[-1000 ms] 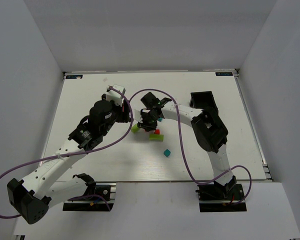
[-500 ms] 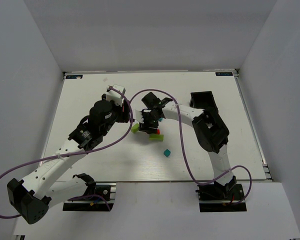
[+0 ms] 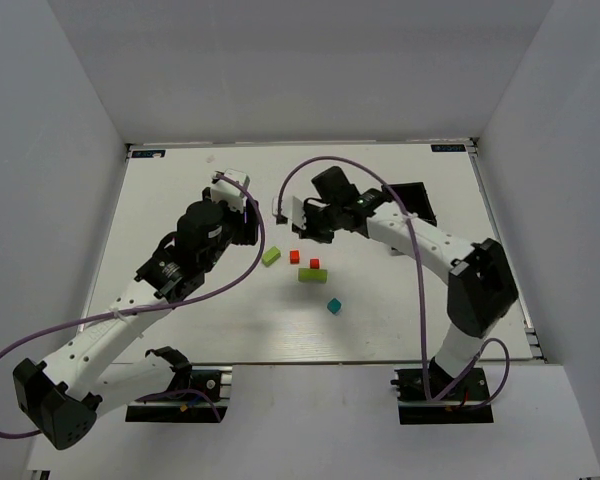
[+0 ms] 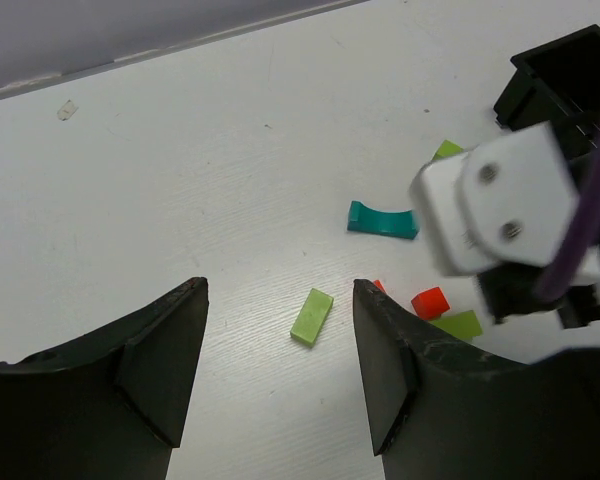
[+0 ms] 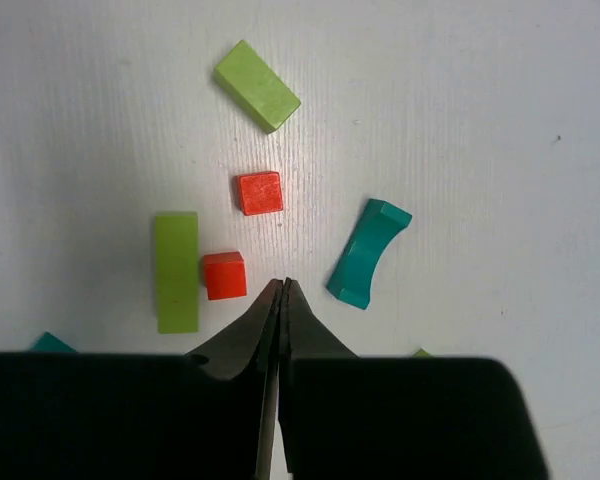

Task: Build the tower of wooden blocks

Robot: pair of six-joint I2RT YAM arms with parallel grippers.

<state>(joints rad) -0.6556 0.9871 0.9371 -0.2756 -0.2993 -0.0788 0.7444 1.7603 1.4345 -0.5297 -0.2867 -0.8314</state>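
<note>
2 red blocks now exposed | R fingers closed, backed off

We're seeing white table carrying loose blocks, all lying flat. From red cube: short lime block lying at 9 o'clock, second red cube at 4, just beside long lime block, teal cube at 5, black bin sitting at 2. Teal arch lying apart.
</note>
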